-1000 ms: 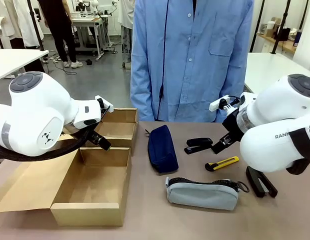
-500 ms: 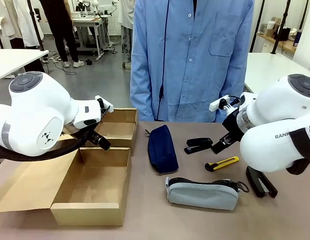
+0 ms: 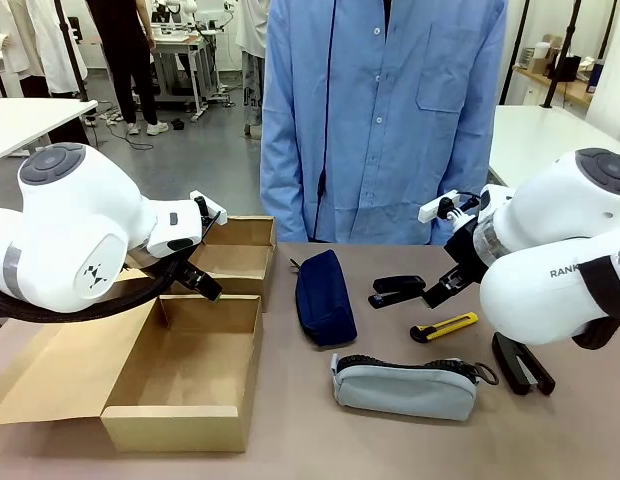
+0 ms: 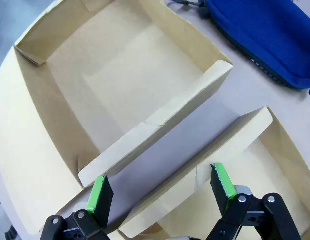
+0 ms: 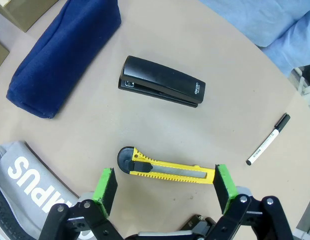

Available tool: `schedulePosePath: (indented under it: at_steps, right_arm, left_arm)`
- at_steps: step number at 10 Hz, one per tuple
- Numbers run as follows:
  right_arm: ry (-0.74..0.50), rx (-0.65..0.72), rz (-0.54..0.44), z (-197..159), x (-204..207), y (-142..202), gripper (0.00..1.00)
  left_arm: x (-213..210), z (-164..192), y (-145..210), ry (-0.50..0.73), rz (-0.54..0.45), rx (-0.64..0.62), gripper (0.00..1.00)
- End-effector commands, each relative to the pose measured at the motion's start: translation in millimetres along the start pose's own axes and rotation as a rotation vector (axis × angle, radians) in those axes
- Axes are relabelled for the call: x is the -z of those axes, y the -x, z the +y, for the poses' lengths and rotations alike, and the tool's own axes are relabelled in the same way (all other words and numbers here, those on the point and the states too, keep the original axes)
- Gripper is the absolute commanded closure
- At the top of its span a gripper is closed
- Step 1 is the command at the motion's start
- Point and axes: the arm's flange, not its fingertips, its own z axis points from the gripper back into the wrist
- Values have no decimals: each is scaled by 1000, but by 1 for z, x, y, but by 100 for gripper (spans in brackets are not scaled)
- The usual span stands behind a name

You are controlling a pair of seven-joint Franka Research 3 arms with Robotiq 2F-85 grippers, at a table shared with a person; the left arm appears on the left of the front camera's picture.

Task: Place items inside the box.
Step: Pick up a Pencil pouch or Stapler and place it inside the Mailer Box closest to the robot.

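Nothing's in the box point(image 3: 190, 365) yet, so you're on step one: grabbing the first item.

Working outward from your side of the table point(image 3: 290, 440): the open cardboard box sits at the near left corner, floor bare, flap point(image 3: 50, 375) folded out flat. Along the near edge to its right lies the grey zip pouch point(image 3: 405, 388), with a black stapler point(image 3: 520, 362) just beyond it toward the right edge, tucked partly behind your right arm.

Next out, your right gripper point(image 5: 165, 186) hangs over the yellow-and-black utility knife point(image 5: 167, 170), jaws spread as wide as they go and nothing in them. Heads up: in the wrist view the knife lies lengthwise along the line between the two green pads, nearly spanning the gap. I'd guess closing like that would pinch it end to end, which is sketchy. Roll the wrist about a quarter turn so the pads close across the narrow body, then drop straight down.

Farther on, mid-table, are the second stapler point(image 3: 397, 290) and the navy zip pouch point(image 3: 323, 295), plus a marker point(image 5: 267, 140) off toward the right edge. Your left gripper point(image 4: 160, 186) is wide open too, empty, hovering over the strip of table between the box and a second box point(image 3: 235, 262) behind it. A person point(image 3: 380, 120) in a blue shirt stands at the far edge.
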Motion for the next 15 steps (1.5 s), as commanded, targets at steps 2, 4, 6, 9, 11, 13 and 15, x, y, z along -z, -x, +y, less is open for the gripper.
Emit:
schedulePosePath:
  at_steps: [2, 4, 6, 9, 11, 13, 15]
  right_arm:
    - [0, 0, 0, 0, 0, 0, 0]
    - [-61, 172, 112, -8, -35, -14, 0]
    - [-132, 351, 150, -35, -117, -17, 0]
    - [-354, 441, 41, -96, -218, 55, 0]
    - [-584, 721, -143, -167, -250, 139, 0]
    - [-742, 1013, -383, -225, -255, 241, 0]
    - [-806, 1207, -488, -252, -233, 312, 0]
  left_arm:
    - [0, 0, 0, 0, 0, 0, 0]
    - [-30, 6, -2, 101, -48, -30, 0]
    - [-124, 27, 0, 170, -87, -191, 0]
    - [-199, 81, 49, 357, -136, -267, 0]
    - [-213, 163, 109, 592, -228, -419, 0]
    - [-203, 258, 206, 824, -456, -727, 0]
    - [-178, 290, 270, 933, -668, -952, 0]
